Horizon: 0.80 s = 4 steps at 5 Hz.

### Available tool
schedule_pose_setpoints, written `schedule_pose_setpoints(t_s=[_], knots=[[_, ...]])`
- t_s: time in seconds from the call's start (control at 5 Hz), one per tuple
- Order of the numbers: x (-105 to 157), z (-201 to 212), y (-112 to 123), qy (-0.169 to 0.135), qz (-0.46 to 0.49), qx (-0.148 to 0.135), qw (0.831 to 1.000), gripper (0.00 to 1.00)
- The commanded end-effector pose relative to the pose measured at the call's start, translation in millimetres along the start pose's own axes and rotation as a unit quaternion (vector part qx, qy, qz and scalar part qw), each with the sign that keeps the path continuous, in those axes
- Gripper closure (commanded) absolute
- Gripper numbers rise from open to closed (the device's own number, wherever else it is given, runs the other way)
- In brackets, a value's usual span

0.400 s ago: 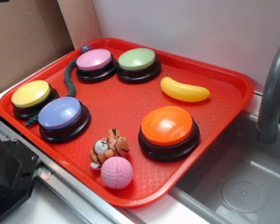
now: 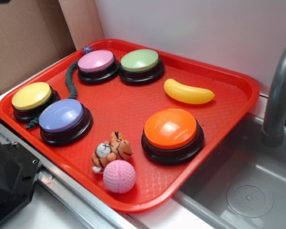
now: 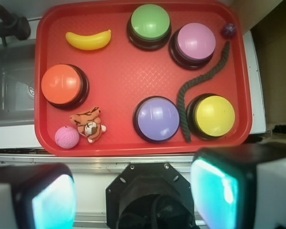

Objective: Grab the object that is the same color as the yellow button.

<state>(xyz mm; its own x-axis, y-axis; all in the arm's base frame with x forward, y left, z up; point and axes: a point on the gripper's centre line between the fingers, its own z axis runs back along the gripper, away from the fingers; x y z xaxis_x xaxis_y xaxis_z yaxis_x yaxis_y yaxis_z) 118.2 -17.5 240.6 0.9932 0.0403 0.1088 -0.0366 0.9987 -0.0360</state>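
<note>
A glossy yellow toy banana [image 2: 188,92] [image 3: 88,40] lies on the red tray [image 2: 133,107], at its far right in the exterior view and top left in the wrist view. The yellow button [image 2: 32,96] [image 3: 214,116], pale yellow on a black base, sits at the tray's left in the exterior view and lower right in the wrist view. My gripper [image 3: 133,193] hangs high above the tray's near edge, off the tray, open with nothing between its two teal pads [image 3: 213,191]. It is far from the banana. The exterior view does not show the gripper.
Also on the tray are an orange button [image 2: 170,129], a purple button [image 2: 62,116], a pink button [image 2: 96,61], a green button [image 2: 140,60], a toy tiger [image 2: 112,150], a pink ball [image 2: 119,176] and a dark green rope [image 2: 71,78]. A steel sink [image 2: 248,186] with a faucet [image 2: 279,100] lies right.
</note>
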Motion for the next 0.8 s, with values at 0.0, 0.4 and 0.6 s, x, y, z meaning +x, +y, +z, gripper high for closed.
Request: schedule_pose_setpoints(t_s=[0.0,0.4,0.6], knots=[[66.4,-20.5,-19.3,0.004,0.144,-0.004,0.990,0.00],[130.8,-72.3,-41.3,-0.007,0.320,0.020,0.947,0.00],[156.0,-107.1,-52.5,-0.010,0.381,0.046,0.924,0.00]])
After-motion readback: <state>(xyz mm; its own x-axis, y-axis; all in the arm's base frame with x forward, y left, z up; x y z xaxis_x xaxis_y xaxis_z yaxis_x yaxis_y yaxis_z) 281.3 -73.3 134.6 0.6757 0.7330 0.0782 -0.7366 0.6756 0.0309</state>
